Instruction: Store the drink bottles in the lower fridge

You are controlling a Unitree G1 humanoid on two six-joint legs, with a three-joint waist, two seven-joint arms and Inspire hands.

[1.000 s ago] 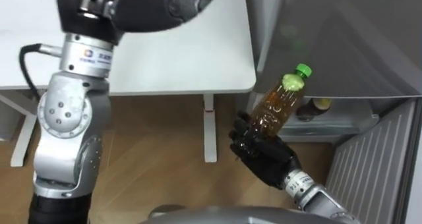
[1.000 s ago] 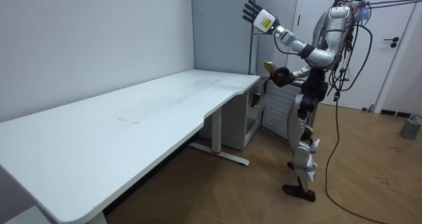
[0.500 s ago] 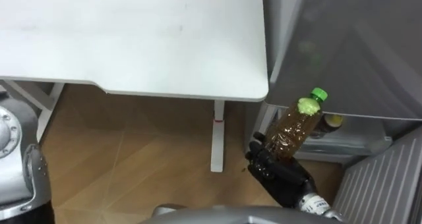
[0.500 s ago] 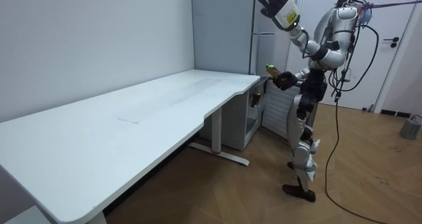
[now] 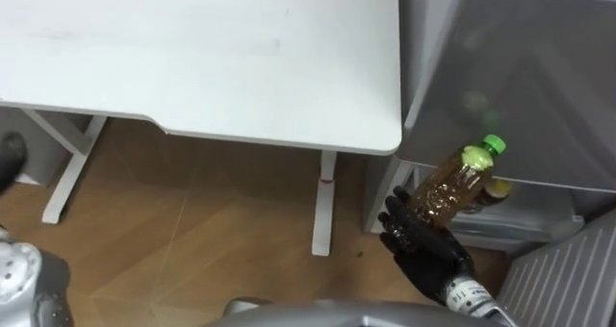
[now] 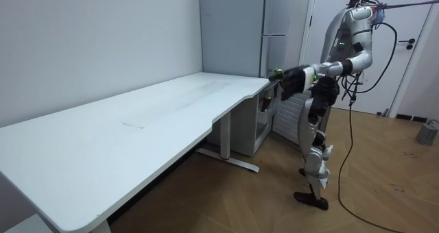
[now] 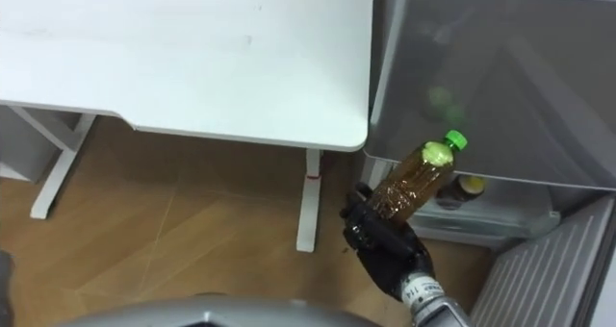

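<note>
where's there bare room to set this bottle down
The white table is bare right up to the fridge. In the lower compartment, the shelf looks free to the right of the stored bottle. Left of it is tighter, where the right hand holds the held bottle.

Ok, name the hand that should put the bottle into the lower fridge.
Right. The right hand is curled round the bottle and holds it close in front of the open lower fridge, where a second bottle stands inside.
</note>
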